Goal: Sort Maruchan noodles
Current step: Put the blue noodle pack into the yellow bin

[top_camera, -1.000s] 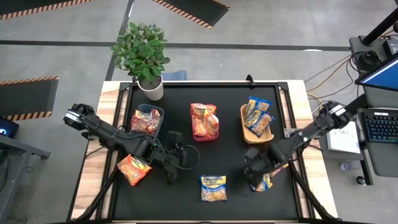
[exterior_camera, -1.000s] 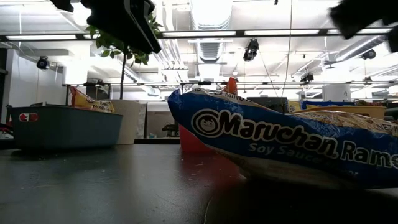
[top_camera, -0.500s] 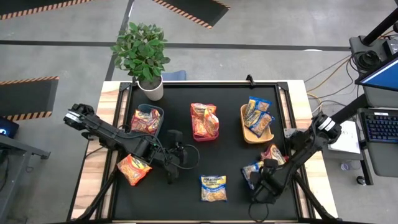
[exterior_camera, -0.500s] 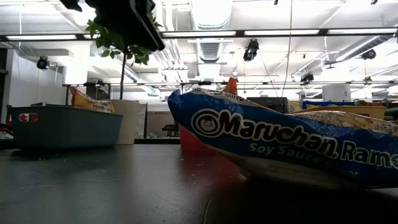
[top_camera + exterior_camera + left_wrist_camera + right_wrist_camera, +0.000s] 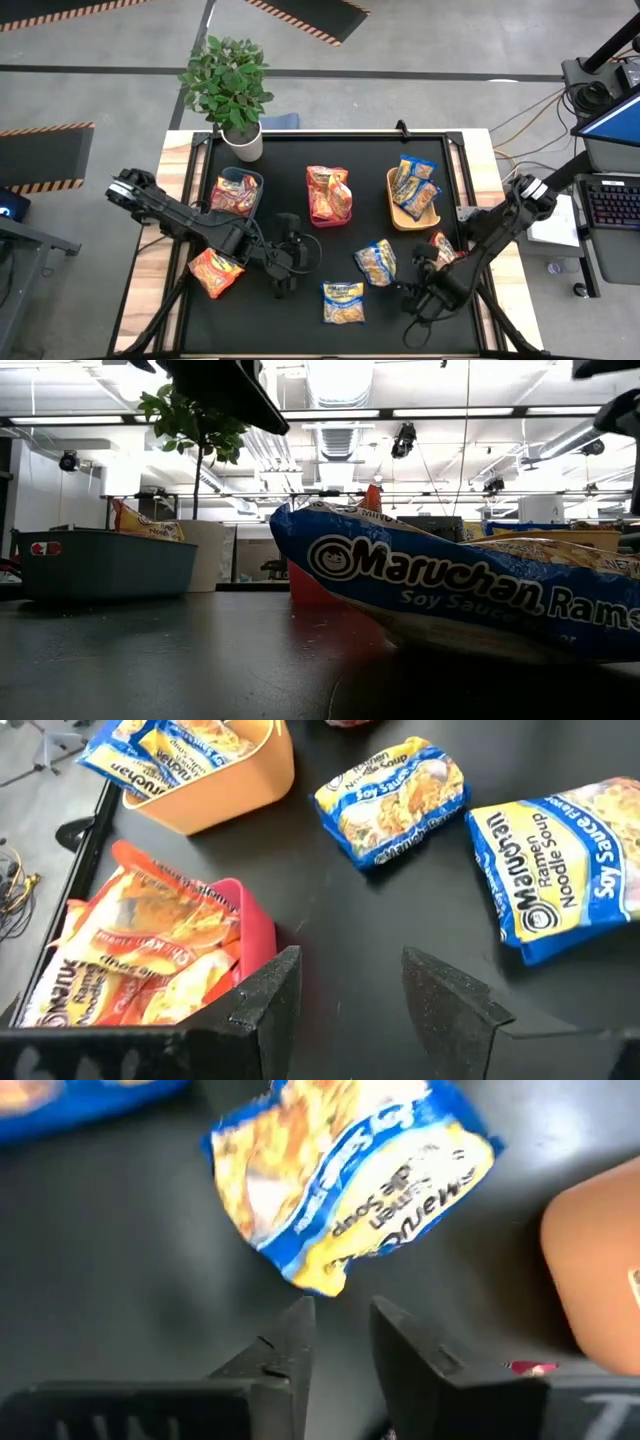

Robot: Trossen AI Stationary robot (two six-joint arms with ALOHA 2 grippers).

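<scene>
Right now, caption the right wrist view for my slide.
Right gripper, empty, fingers slightly apart, facing a blue-and-yellow Maruchan packet lying loose on the black mat.

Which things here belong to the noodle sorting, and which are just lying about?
Job: blue packets, orange packet, pink packet, teal bin, red bin, tan bin.
Lying about: potted plant, keyboard.
</scene>
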